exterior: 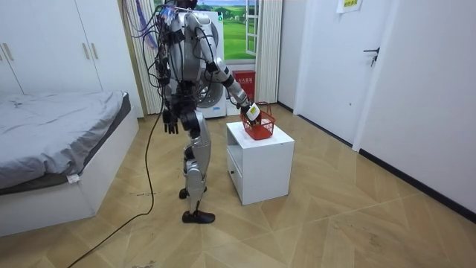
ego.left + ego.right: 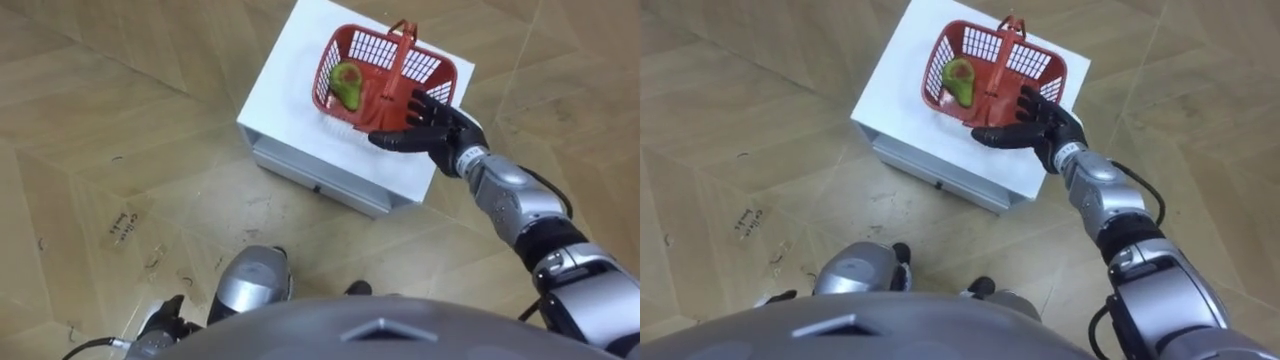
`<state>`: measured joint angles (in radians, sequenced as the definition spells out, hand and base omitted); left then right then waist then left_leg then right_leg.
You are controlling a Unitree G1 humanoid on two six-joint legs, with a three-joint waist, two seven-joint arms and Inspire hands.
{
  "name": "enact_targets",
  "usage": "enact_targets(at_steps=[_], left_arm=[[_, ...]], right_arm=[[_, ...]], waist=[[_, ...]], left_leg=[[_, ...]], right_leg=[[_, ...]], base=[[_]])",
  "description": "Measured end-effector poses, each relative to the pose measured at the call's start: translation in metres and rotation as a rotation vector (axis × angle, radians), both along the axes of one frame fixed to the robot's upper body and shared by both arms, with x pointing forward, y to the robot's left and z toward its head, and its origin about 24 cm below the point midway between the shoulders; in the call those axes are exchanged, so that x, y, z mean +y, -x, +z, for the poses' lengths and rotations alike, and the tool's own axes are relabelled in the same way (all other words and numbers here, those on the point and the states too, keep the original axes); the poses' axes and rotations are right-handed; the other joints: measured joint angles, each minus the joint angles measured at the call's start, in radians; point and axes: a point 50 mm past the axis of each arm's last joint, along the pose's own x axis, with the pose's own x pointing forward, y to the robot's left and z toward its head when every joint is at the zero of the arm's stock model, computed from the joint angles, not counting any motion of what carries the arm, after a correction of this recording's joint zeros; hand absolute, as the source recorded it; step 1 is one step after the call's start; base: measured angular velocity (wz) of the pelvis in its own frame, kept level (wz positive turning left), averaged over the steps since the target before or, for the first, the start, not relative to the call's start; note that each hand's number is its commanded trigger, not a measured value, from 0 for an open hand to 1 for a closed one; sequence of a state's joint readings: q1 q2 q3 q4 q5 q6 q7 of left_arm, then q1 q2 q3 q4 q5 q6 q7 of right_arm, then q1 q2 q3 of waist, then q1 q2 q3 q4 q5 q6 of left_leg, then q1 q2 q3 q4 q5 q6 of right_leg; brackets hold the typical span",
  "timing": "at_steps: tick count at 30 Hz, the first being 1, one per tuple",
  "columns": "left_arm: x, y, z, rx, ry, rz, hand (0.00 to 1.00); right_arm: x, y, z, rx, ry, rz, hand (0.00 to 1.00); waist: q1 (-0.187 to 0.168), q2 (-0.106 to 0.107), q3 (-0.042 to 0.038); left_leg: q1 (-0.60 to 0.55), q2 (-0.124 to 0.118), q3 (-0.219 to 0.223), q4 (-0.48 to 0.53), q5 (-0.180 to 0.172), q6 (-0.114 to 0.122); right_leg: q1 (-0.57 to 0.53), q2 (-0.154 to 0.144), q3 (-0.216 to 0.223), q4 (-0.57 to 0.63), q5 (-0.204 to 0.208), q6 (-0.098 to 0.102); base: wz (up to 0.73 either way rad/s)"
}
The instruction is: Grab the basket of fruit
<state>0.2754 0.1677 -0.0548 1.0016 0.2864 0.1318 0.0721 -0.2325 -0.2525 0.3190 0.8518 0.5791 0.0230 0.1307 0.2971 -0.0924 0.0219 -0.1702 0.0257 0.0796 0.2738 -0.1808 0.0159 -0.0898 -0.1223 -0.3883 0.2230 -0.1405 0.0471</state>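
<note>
A red mesh fruit basket (image 2: 432,66) (image 2: 1045,62) with an upright handle (image 2: 400,50) stands on a low white cabinet (image 2: 290,100) (image 1: 260,160). A green fruit (image 2: 347,85) (image 2: 958,78) lies in its left half. My right hand (image 2: 430,125) (image 2: 1035,122) is open, fingers stretched toward the basket's near rim beside the handle's foot, holding nothing. In the room view I stand at the cabinet's left, right arm reaching over to the basket (image 1: 259,128). My left hand (image 1: 169,119) hangs at my side with relaxed fingers.
The cabinet has a drawer front (image 2: 320,175) facing me and wooden floor (image 2: 120,120) all around. A bed (image 1: 52,134) lies on the room view's left, wardrobes (image 1: 44,52) behind it. A white door (image 1: 379,67) and wall are on the right.
</note>
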Motion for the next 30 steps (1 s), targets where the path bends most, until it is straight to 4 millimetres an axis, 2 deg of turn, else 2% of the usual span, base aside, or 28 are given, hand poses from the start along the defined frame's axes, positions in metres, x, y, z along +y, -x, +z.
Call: enact_targets(at_steps=[5, 10, 16, 22, 23, 30], left_arm=[[-0.001, 0.002, -0.001, 0.008, 0.004, 0.016, 0.00], [-0.007, 0.005, -0.002, 0.006, 0.010, 0.029, 0.00], [-0.008, 0.009, -0.002, 0.003, 0.010, 0.051, 0.00], [-0.007, 0.010, -0.001, -0.029, 0.004, 0.058, 0.00], [-0.007, 0.009, -0.001, -0.034, 0.005, 0.057, 0.00], [-0.007, 0.005, 0.000, -0.066, 0.003, 0.053, 0.00]], right_arm=[[-0.007, 0.001, -0.001, 0.006, 0.037, -0.038, 0.00], [-0.008, 0.006, -0.005, 0.009, 0.131, -0.048, 0.00], [-0.013, 0.004, 0.007, -0.078, 0.175, -0.132, 0.00], [-0.010, 0.014, 0.013, -0.144, 0.181, -0.146, 0.00], [-0.010, 0.015, 0.015, -0.158, 0.188, -0.139, 0.00], [-0.010, 0.008, 0.030, -0.250, 0.212, -0.150, 0.00]], waist=[[-0.015, 0.013, -0.0096], [-0.029, 0.011, -0.0095], [-0.058, 0.002, -0.0091], [-0.110, 0.001, -0.0095], [-0.128, 0.002, -0.0097], [-0.166, 0.008, -0.0095]], left_leg=[[0.009, 0.000, 0.000, -0.002, 0.000, 0.000], [0.023, -0.001, 0.001, -0.008, 0.000, 0.000], [0.038, 0.002, 0.015, -0.018, 0.000, 0.000], [0.057, 0.003, 0.024, -0.031, 0.000, 0.000], [0.063, 0.004, 0.026, -0.035, 0.000, 0.000], [0.101, 0.011, 0.065, -0.042, -0.005, -0.003]], right_leg=[[0.008, -0.001, -0.005, 0.000, 0.000, 0.000], [0.019, 0.000, -0.004, -0.003, 0.000, 0.000], [0.022, 0.000, 0.004, -0.002, 0.000, 0.000], [0.031, -0.001, 0.005, -0.002, 0.000, 0.000], [0.036, -0.001, 0.005, -0.003, 0.000, 0.000], [0.046, 0.005, 0.033, -0.003, 0.001, -0.002]], base=[[0.00], [0.00], [-0.06], [-0.04], [-0.08], [-0.19]])
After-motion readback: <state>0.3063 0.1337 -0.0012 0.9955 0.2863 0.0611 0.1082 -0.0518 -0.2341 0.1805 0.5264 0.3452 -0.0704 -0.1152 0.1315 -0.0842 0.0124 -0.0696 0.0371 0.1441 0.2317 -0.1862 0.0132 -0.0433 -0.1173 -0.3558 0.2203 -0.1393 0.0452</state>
